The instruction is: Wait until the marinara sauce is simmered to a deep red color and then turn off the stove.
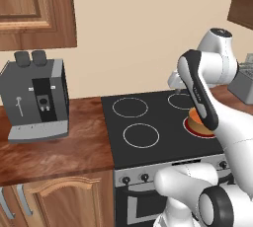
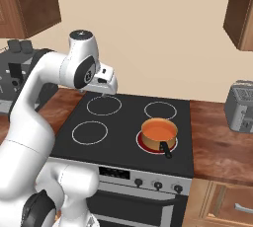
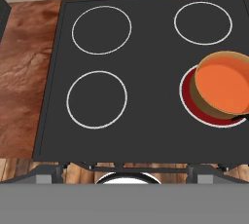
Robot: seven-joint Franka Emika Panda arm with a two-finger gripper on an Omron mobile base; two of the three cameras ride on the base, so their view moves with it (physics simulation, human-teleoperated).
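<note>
The claw (image 2: 105, 92) hung fully spread and empty above the stove's (image 2: 123, 122) middle, touching nothing; the pan (image 2: 159, 133) of orange-red sauce (image 2: 159, 131) sat on the glowing front-right burner (image 3: 194, 105), handle toward the front edge; knobs (image 2: 157, 185) lined the front panel.

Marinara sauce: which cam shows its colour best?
Hand view: it looks straight down on the marinara sauce, a broad orange surface, though the saucepan is cut at the frame edge. Right base view shows the whole saucepan, smaller. In the left base view the arm hides most of it.
</note>
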